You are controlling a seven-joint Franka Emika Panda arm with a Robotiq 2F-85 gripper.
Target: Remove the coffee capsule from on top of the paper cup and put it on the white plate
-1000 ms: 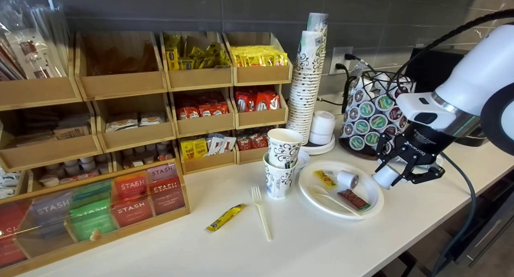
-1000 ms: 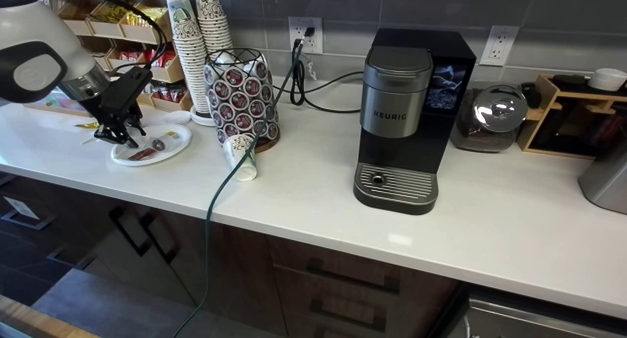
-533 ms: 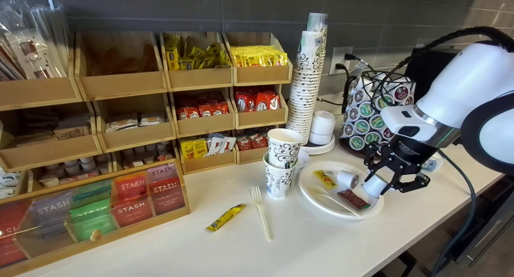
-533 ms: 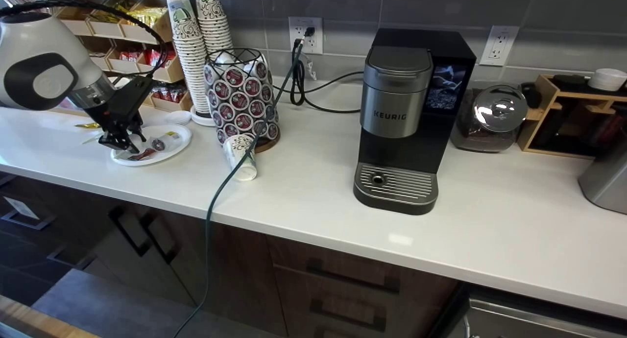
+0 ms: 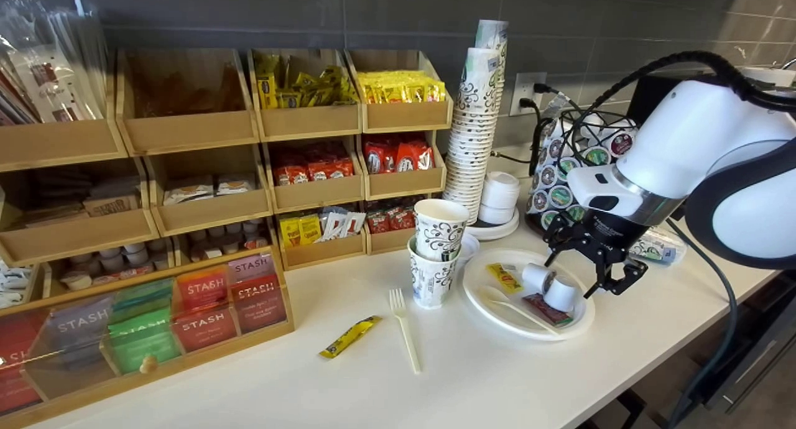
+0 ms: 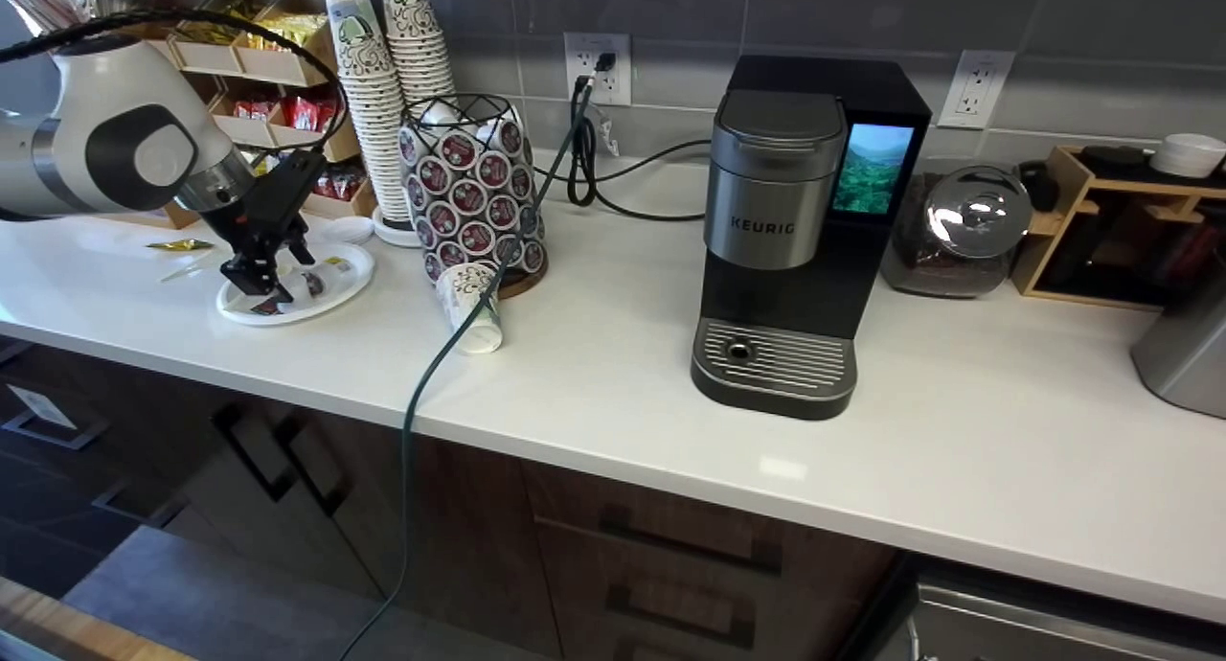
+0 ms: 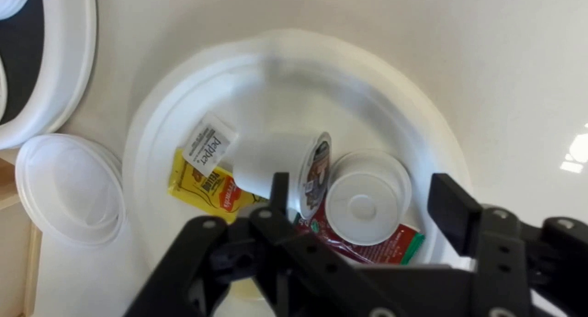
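A white coffee capsule (image 7: 363,209) rests base-up on the white plate (image 5: 484,309), partly over a red packet (image 7: 390,248). My gripper (image 7: 361,187) is open just above it, one finger to each side with gaps between. In both exterior views the gripper (image 5: 567,281) hangs low over the plate's edge, its fingertips (image 6: 284,295) near the capsule. A similar capsule (image 7: 275,163) lies on its side right beside the upright one. One paper cup (image 6: 469,307) is tipped over by the pod rack; two nested paper cups (image 5: 438,255) stand left of the plate in an exterior view.
Yellow and white packets (image 7: 206,144) and a pale plastic utensil (image 5: 519,311) share the plate. Around it are lids (image 7: 71,188), tall cup stacks (image 5: 472,130), the pod rack (image 6: 474,196) and a fork (image 5: 405,329). A green cable (image 6: 421,393) hangs over the counter.
My gripper came left and lower over the plate with the capsule held, then its fingers opened. The capsule now sits on the plate, free of the fingers. The coffee maker's screen has changed.
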